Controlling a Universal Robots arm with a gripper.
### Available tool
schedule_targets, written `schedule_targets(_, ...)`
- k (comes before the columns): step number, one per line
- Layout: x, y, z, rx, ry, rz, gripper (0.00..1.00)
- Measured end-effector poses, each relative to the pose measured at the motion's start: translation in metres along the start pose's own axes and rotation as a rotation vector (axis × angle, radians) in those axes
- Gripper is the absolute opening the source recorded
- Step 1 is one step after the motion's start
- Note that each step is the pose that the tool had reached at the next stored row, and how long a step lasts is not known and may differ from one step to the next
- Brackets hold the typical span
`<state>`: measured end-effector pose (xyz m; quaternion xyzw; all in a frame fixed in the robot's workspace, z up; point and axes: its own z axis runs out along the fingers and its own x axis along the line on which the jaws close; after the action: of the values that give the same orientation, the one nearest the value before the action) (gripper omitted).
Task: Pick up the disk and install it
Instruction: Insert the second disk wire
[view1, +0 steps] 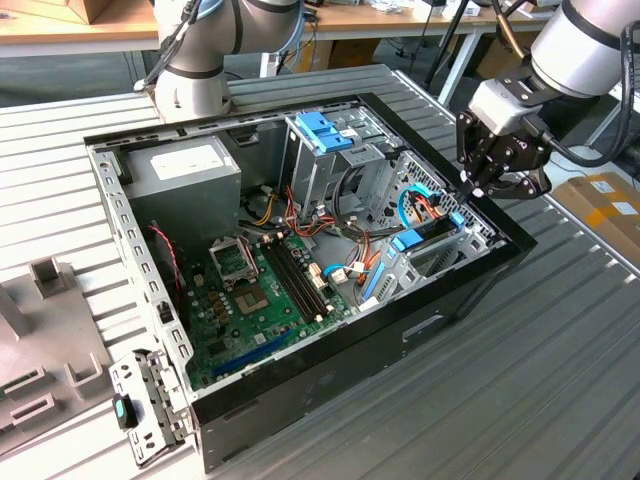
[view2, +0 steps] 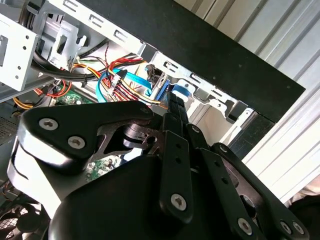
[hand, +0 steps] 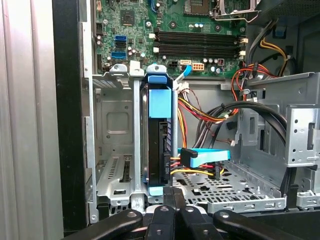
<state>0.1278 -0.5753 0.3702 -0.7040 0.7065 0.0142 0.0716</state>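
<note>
- Black gripper (hand: 167, 212) linkage fills the near edge of the first wrist view, its fingers apparently drawn together just at the disk's end.
- Just beyond, the disk (hand: 159, 142) stands on edge in the drive bay (hand: 114, 150), blue frame showing.
- Farther off lies the motherboard (hand: 165, 30).
- From outside, the arm (view1: 585, 45) reaches down over the computer case (view1: 455, 300) corner.

Arm (view1: 590, 45) angled downward, tool (view1: 466, 187) fingers closed

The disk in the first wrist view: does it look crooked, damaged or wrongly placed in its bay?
Nothing stands out. The disk stands on edge in the metal bay, its light-blue frame parallel to the bay's walls, with cables hanging loose beside it. The tool hovers just above that corner of the computer case.
</note>
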Motion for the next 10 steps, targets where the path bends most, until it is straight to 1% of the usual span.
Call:
schedule_targets(3,0.0000,0.0001,0.0000,0.0000,0.0000,0.000,0.11)
schedule_targets(6,0.0000,0.0064,-0.0004,0.0000,-0.0001,0.000,0.11)
schedule_targets(8,0.0001,0.0128,-0.0008,0.0000,0.0000,0.000,0.11)
schedule_targets(9,-0.0007,0.0132,-0.0008,0.0000,0.0003,0.000,0.11)
schedule_targets(10,-0.0042,0.0132,-0.0008,-0.0001,0.0014,0.000,0.11)
